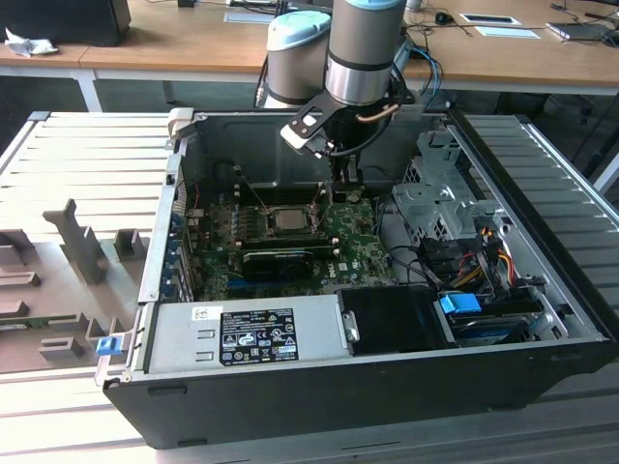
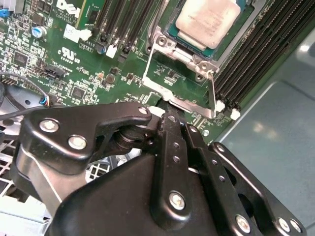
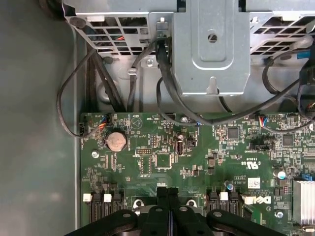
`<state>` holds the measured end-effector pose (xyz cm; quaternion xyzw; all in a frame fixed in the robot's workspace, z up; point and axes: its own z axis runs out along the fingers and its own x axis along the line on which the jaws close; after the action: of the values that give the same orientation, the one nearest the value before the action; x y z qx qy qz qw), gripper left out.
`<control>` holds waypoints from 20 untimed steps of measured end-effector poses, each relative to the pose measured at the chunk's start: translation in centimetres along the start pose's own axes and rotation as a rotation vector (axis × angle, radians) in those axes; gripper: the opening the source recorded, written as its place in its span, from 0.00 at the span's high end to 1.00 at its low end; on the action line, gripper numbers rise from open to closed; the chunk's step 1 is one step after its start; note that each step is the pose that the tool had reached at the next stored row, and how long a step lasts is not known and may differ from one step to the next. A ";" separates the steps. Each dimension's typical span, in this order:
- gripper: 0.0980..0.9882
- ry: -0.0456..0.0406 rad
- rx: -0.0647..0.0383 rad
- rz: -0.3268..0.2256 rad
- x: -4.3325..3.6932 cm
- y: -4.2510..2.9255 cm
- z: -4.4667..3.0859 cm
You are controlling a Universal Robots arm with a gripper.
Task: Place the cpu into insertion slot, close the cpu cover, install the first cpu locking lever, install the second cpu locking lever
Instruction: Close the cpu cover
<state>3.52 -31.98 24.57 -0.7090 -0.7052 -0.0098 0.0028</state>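
Hanging low inside an open computer case point(image 1: 319, 387), the robot's gripper point(image 2: 167, 118) has its two black fingers pressed together with no gap between them, and nothing can be seen clamped in them. Their tips sit at the free edge of the cpu cover point(image 2: 183, 102), either touching it or just short of it; contact cannot be told. The cover, a thin silver frame with a square window, is swung open and leans out over the green motherboard point(image 2: 74, 64) beside the socket. Just beyond it, the cpu point(image 2: 209, 22) already lies flat inside the insertion slot point(image 2: 166, 43), its pale metal top facing up. Black memory slots point(image 2: 256, 54) run along the far side of the socket. The cover looks light, stiff and slightly springy, pivoting only on its hinge, so it is probably best pushed or pinched at that free edge, away from the chip. The cpu itself seems fragile and should not be pressed.
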 end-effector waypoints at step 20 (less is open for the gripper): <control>0.99 0.0000 0.000 0.000 0.00 -1.11 -0.01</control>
<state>2.41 -31.98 24.58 -0.7090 -0.7052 -0.0097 0.0028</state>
